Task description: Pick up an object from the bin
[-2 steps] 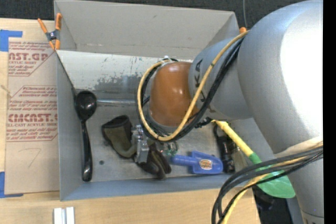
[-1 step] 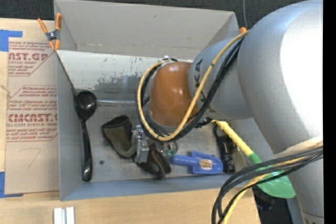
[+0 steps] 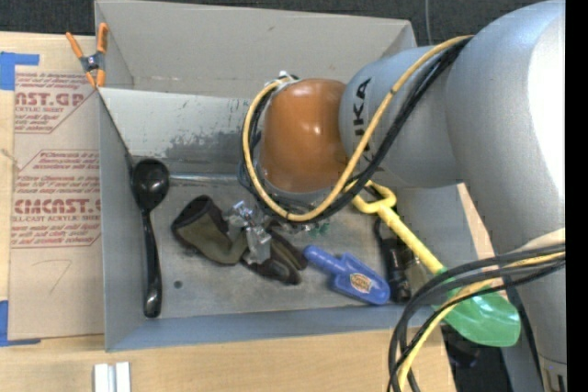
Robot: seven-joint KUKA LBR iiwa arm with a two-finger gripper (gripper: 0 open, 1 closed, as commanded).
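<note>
The jaws are the small silvery metal parts low in the middle of the frame, just under the arm's orange cover (image 3: 303, 142). The cover and the looped yellow and black cables hide most of them, so whether they are released or clenched cannot be told, and nothing can be seen held between them. Their tips sit at the right edge of a crumpled olive-brown cloth thing (image 3: 204, 229), perhaps a glove, on the bin floor at lower centre. Whether they touch it is hard to make out. A darker fold runs from it down and to the right beneath the metal parts.

Just right of that lies a blue plastic tool (image 3: 349, 274), slanting toward the lower right. Beyond it a yellow handle (image 3: 395, 218) and a black object (image 3: 397, 266) are partly covered by the arm (image 3: 478, 106). A black ladle (image 3: 150, 243) lies along the left wall of the grey bin (image 3: 184, 119), bowl uppermost. At lower right a green piece (image 3: 484, 317) sits behind the cables, its shape unclear.
</note>
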